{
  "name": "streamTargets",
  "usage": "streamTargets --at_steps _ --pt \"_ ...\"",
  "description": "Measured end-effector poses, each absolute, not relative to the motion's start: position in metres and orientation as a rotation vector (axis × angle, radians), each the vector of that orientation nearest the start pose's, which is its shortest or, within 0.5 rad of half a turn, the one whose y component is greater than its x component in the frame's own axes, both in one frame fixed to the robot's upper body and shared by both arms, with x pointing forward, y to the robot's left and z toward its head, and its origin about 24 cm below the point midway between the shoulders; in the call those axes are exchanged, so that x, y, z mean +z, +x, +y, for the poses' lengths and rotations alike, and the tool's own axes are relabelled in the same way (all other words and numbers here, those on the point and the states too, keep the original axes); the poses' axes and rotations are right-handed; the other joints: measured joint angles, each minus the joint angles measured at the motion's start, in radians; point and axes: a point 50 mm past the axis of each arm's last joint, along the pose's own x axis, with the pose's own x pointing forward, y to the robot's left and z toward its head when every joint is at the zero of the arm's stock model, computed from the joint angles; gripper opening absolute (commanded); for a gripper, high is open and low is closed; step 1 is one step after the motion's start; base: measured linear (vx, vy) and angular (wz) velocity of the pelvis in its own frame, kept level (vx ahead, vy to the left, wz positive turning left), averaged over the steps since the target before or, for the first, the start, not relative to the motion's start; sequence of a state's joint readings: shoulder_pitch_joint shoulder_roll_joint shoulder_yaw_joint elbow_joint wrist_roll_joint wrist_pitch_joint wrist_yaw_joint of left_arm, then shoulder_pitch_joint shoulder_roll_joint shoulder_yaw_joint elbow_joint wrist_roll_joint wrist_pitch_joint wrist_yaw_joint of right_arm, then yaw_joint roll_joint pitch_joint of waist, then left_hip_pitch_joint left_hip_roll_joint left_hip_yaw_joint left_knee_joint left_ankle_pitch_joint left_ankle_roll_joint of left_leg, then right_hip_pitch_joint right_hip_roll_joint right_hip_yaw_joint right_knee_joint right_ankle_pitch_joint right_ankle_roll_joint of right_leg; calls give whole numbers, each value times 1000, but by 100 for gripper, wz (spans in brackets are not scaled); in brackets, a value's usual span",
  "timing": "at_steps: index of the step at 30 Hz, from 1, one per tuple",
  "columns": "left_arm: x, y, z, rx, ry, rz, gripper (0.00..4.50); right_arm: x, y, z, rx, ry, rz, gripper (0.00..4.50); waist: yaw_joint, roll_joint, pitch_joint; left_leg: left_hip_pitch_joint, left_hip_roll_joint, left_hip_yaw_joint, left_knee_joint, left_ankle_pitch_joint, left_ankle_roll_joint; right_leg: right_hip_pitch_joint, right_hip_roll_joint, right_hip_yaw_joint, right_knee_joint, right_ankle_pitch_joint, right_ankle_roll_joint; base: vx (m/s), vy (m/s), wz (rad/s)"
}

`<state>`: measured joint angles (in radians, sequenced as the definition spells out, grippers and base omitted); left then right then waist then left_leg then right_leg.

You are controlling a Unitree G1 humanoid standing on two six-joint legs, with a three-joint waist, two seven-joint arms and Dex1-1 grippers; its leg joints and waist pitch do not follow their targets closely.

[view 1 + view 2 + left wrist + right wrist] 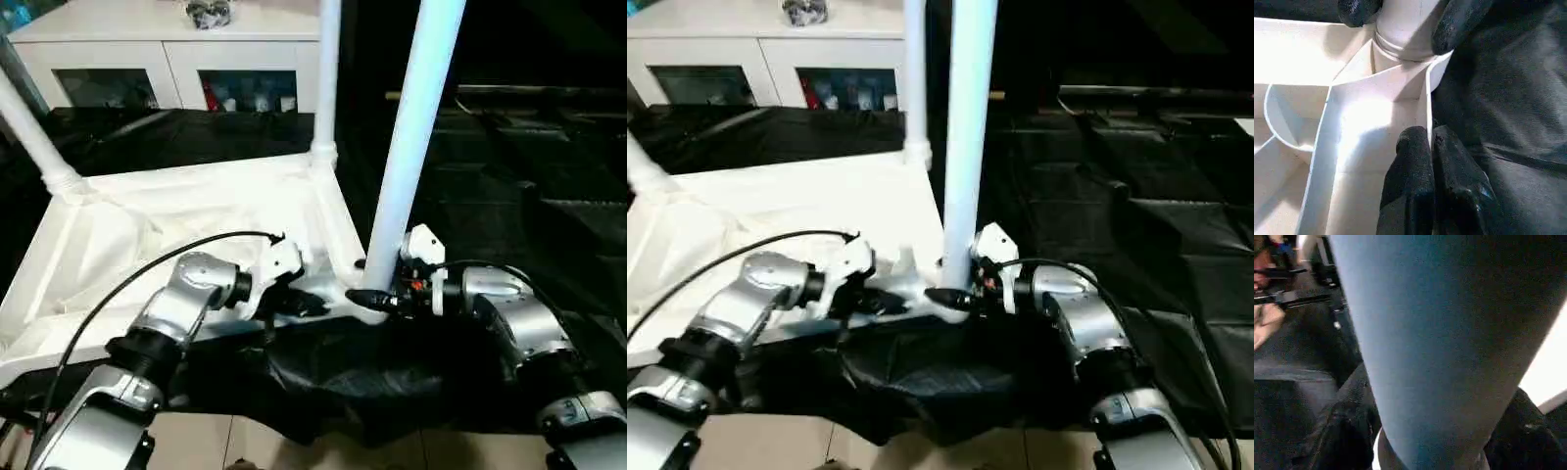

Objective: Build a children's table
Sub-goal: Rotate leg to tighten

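The tabletop [196,211] lies underside up on black cloth [323,377]. Left pincer [1431,147], closed, pinches its edge rib. Right pincer [377,299] grips the upright near-corner leg [411,127] at its base.

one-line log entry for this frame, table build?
tabletop: upside down | near leg: upright in corner socket | right gripper: fingers around leg base | left gripper: shut on tabletop rim

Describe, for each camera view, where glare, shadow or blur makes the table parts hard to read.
Left eye view: the tabletop is glared pale, its ribs faint. Right eye view: the black cloth stays dark, only its creases showing. Left wrist view: bright glare washes out the rib wall in front of the left hand. Right wrist view: the near leg is a shaded, blurred blue-grey mass.
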<state>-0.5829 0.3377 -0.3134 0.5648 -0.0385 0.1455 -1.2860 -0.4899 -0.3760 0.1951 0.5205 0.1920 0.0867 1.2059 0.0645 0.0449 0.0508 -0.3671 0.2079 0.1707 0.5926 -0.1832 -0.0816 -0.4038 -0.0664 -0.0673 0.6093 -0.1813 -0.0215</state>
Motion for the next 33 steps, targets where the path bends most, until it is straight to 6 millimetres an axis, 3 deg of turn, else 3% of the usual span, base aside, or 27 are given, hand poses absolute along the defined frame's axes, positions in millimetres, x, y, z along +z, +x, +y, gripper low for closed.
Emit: streamTargets --at_steps 8,11,14,21,23,24,28,29,33 --pt "48 307 114 -1445 292 458 0 53 302 -146 1278 -147 301 205 4 0 0 0 -1 0 0 0 0 1 -2 0 0 0 0 0 0 0" --pt "47 313 109 -1363 291 449 0 49 308 -145 1157 -137 293 200 -3 0 0 2 -1 1 0 0 0 2 -5 0 1 -1 1 0 0 0" --pt "46 325 102 -1228 288 443 0 46 326 -136 935 -106 276 198 -20 0 0 4 -2 1 1 0 0 3 -6 0 0 -3 5 0 0 0" --pt "45 338 71 -1013 239 421 0 44 354 -121 515 -39 271 197 -51 0 -1 3 -3 1 3 0 0 3 -8 -2 -1 -3 6 0 0 0" --pt "45 338 70 -1008 236 418 0 45 355 -119 497 -39 267 197 -52 0 -1 1 -3 0 2 0 0 4 -8 -2 0 -3 5 0 0 0" --pt "45 338 70 -1007 235 417 0 45 356 -118 495 -34 262 252 -54 0 -1 1 -3 0 1 0 0 4 -8 -2 0 -2 4 0 0 0" --pt "46 338 74 -1025 242 416 0 46 358 -112 518 28 263 273 -62 0 -1 1 -2 1 0 0 0 3 -7 -3 0 -1 1 0 0 0" --pt "46 338 75 -1030 245 415 0 46 357 -112 528 31 262 302 -63 0 -1 1 -2 1 -1 0 0 3 -7 -3 0 -1 1 0 0 0" --pt "46 334 84 -1083 258 412 0 47 353 -115 667 -21 271 314 -62 0 -1 1 -2 1 -4 0 0 1 -7 -3 0 -1 2 0 0 0"
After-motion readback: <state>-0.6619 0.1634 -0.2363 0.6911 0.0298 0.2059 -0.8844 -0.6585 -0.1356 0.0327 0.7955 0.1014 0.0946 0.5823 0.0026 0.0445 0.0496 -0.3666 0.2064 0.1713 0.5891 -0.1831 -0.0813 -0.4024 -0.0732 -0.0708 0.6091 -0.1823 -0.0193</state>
